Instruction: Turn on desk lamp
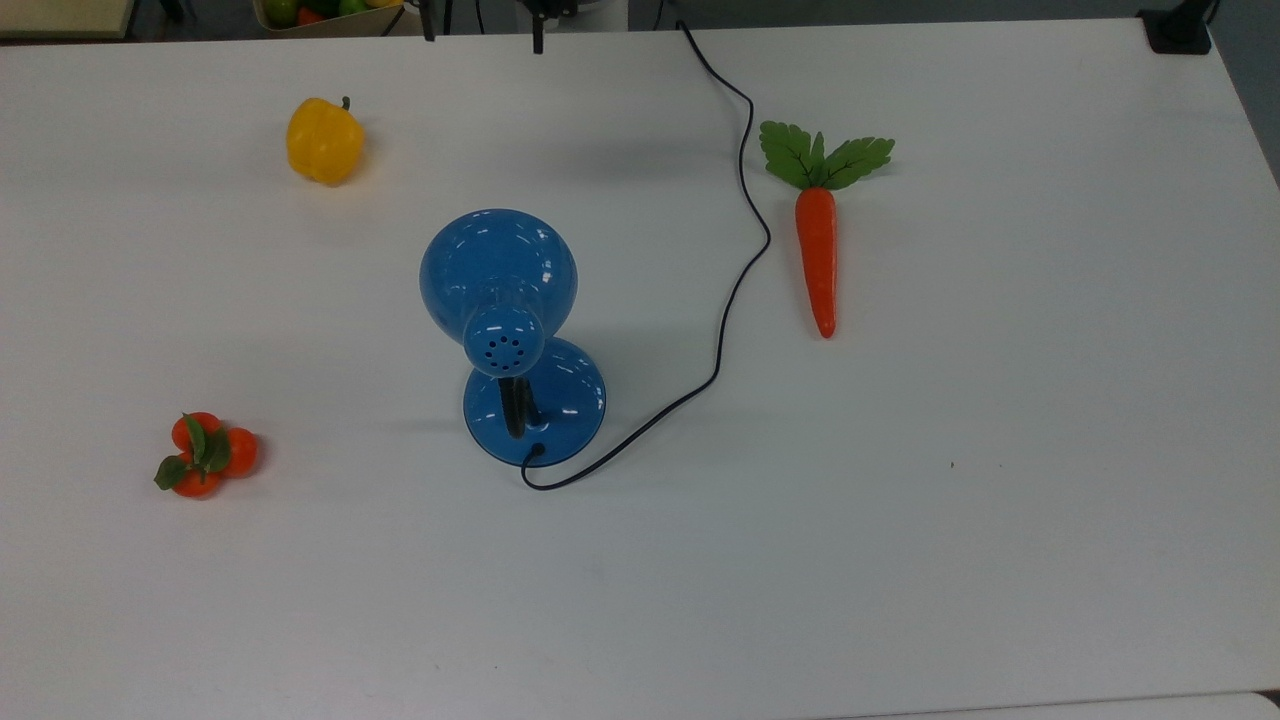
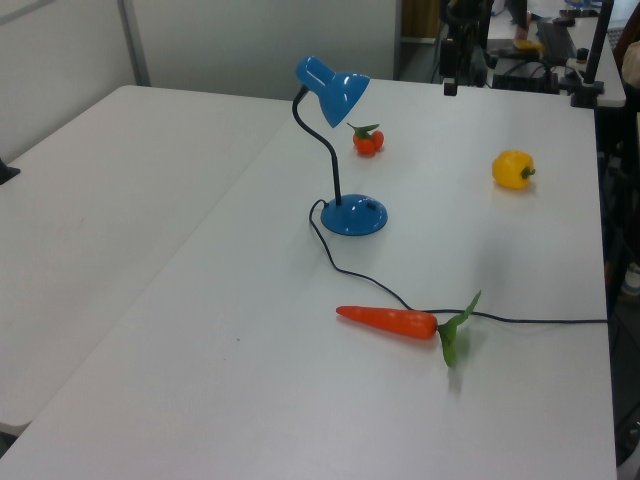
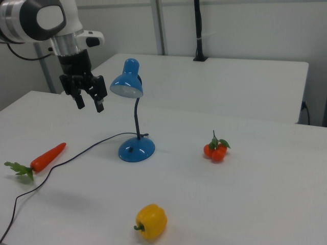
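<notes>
**Ana:** Lamp first: where does it sit from the gripper?

**Ben:** In the right view the gripper hangs in the air with its two fingers spread apart and nothing between them. The lamp stands just to the right view's right of it, the shade near the fingertips and roughly level with them, the round base lower down on the table.

**Ana:** What could go wrong?

**Ben:** I would guess the switch is the small dark mark on the base, though I cannot be sure. To reach it the gripper has to come down and across, and the shade and the bent neck are in the way. A brush against either could swing the head or tip the lamp.

**Ana:** And the cord?

**Ben:** It trails over the table below the gripper and off to the right view's left, passing close to the carrot. A low sweep could snag it and drag the base (a light lamp would slide easily, I think).

**Ana:** Anything else near?

**Ben:** The tomatoes and the yellow pepper lie well beyond the lamp, out of the likely path. A press landing off-centre on the glossy base could slip off instead of clicking.
</notes>
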Tool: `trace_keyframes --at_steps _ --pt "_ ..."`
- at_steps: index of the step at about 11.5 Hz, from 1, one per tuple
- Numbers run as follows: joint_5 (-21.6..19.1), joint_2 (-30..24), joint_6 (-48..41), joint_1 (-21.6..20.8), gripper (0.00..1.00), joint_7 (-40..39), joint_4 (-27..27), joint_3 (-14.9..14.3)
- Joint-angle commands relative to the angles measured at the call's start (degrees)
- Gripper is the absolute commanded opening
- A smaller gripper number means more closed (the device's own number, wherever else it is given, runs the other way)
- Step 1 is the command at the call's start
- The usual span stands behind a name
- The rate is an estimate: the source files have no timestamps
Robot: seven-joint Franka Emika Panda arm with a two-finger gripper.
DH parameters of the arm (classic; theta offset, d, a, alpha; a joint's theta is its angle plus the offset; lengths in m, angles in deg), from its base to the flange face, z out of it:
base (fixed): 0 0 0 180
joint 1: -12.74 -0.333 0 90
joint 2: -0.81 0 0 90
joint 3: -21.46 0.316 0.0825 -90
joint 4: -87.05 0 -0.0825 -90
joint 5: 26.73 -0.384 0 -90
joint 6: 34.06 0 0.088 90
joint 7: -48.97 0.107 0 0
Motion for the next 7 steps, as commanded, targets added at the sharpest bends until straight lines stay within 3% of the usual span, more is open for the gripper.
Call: trace_keyframes --at_steps 1,2,7 --pt "0.45 0.39 -1.54 -0.51 0.16 -1.86 -0.59 -0.60" --pt "0.45 0.39 -1.55 -0.59 0.01 -3.34 -0.59 -0.60" --pt "0.28 0.66 -0.67 -0.59 0.00 -5.20 1.15 -0.68"
